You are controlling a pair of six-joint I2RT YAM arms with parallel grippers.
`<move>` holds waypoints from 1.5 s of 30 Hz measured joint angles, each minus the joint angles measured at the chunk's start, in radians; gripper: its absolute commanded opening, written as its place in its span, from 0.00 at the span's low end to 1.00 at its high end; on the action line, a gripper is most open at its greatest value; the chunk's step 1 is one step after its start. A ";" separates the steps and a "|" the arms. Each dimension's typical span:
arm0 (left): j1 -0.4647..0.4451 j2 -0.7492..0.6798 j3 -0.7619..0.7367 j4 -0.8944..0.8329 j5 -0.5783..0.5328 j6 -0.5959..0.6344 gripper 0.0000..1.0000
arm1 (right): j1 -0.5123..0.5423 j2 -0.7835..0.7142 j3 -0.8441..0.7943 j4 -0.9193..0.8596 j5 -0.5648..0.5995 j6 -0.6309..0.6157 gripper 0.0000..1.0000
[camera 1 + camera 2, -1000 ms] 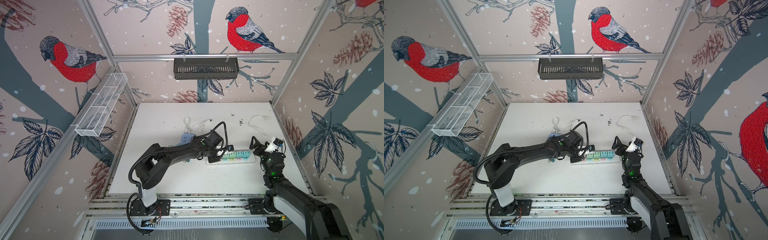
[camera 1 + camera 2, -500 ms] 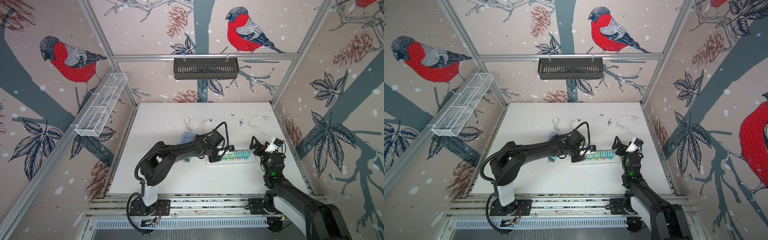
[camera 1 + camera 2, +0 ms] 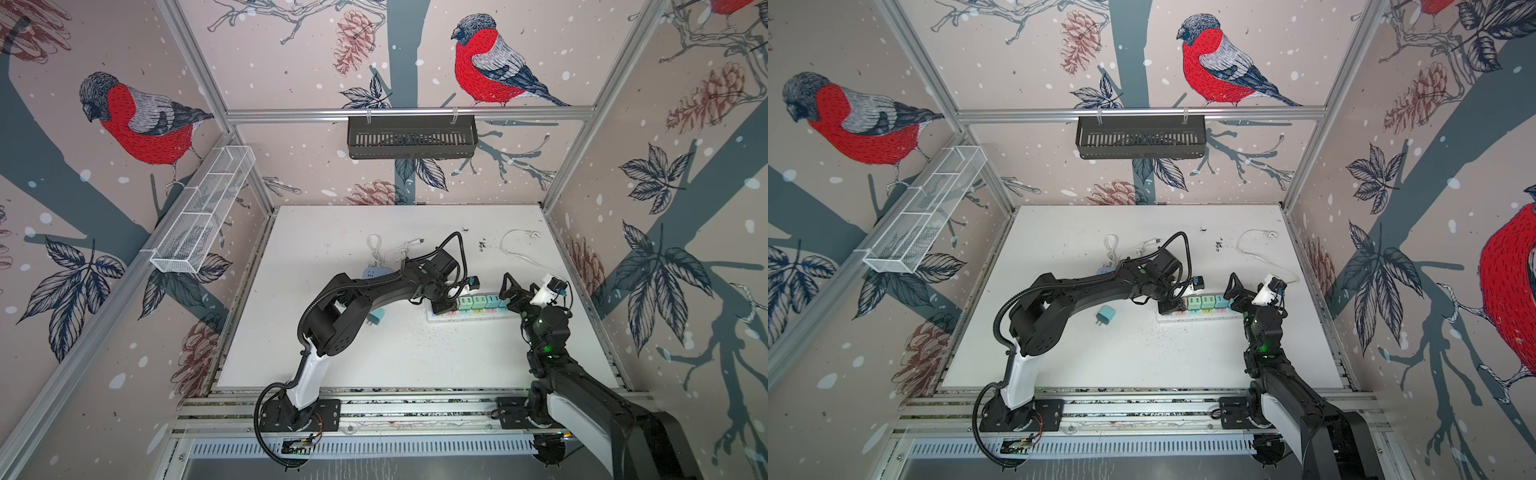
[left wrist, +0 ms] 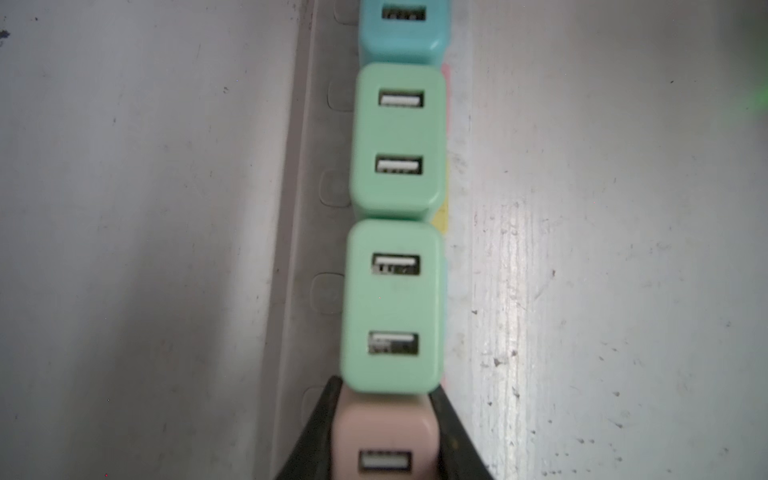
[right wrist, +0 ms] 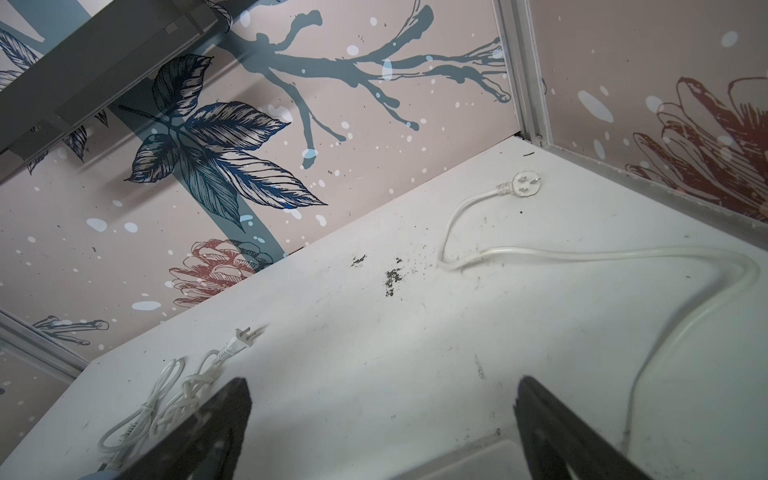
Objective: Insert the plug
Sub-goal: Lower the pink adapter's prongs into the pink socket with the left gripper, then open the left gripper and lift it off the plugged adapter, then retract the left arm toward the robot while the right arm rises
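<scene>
In the left wrist view my left gripper (image 4: 384,436) is shut on a pink plug (image 4: 384,432), a USB charger block, with one black finger on each side. The block butts against the first of two green chargers (image 4: 395,307) standing in the white power strip (image 3: 473,319); its pins are hidden. In both top views the left gripper (image 3: 441,306) (image 3: 1170,306) stands over the strip's left end. At the strip's right end my right gripper (image 3: 515,291) (image 3: 1241,293) (image 5: 382,415) is open and holds nothing.
A teal charger (image 3: 1105,314) lies loose on the table, left of the strip. A blue charger (image 3: 372,273) and a coiled white cable (image 5: 166,399) lie behind the left arm. The strip's cord (image 5: 582,253) runs to the back right. Two baskets hang on the walls.
The left arm's elbow has swung to the right. Its gripper has stayed at the strip's left end, shut on the pink plug. The right arm has not moved.
</scene>
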 measured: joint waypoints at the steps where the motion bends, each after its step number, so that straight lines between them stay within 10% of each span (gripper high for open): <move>1: 0.000 -0.001 -0.005 0.005 0.001 -0.001 0.00 | 0.000 -0.004 -0.002 -0.001 0.000 0.000 1.00; 13: 0.000 -0.026 -0.043 0.061 0.021 0.000 0.15 | 0.000 -0.004 -0.004 -0.002 0.000 0.000 1.00; 15: 0.000 -0.021 -0.034 0.056 0.024 0.001 0.40 | 0.000 -0.003 -0.004 -0.002 0.000 0.000 1.00; 17: 0.000 -0.019 -0.032 0.051 0.031 0.003 0.97 | 0.000 -0.001 -0.004 -0.002 0.000 0.000 1.00; 30: -0.008 -0.240 -0.167 0.043 0.039 -0.008 0.98 | 0.000 0.019 -0.002 0.005 0.001 0.001 1.00; 45: 0.001 -1.224 -0.859 0.548 -0.469 -0.413 0.98 | -0.013 -0.053 0.186 -0.215 -0.063 0.063 1.00</move>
